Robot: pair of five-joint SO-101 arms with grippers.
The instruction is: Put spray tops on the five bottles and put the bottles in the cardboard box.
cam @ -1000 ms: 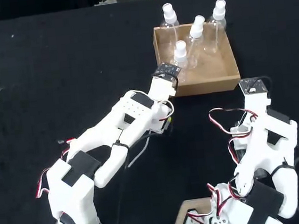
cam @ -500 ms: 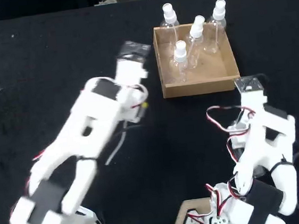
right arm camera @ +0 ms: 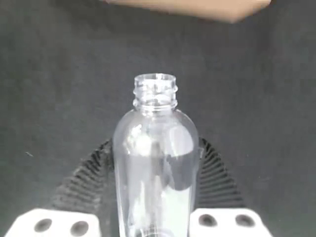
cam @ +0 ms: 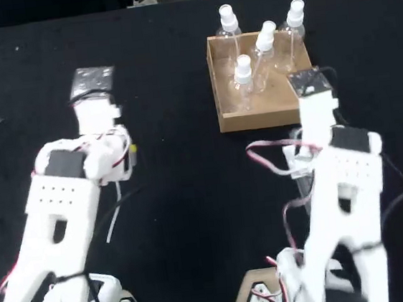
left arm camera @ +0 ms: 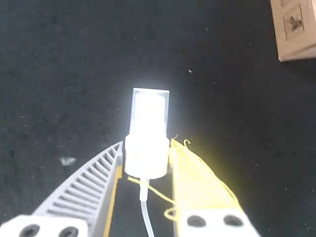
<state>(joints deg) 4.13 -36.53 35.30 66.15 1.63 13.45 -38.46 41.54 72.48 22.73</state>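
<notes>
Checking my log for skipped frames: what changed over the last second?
The left gripper, shut on a spray top, swung from the near corner of the cardboard box out to the left. The right gripper, holding an uncapped bottle, advanced toward the box. The four capped bottles stayed put.

Five bottles (right arm camera: pixel 155 148), five tops (left arm camera: pixel 148 133), one box (cam: pixel 249 119)

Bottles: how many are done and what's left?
Done: four capped bottles stand in the cardboard box. In hand: the left gripper is shut on a spray top, and the right gripper on the fifth bottle, its neck uncapped. Left: fit that top on the bottle, then put it in the box.
</notes>
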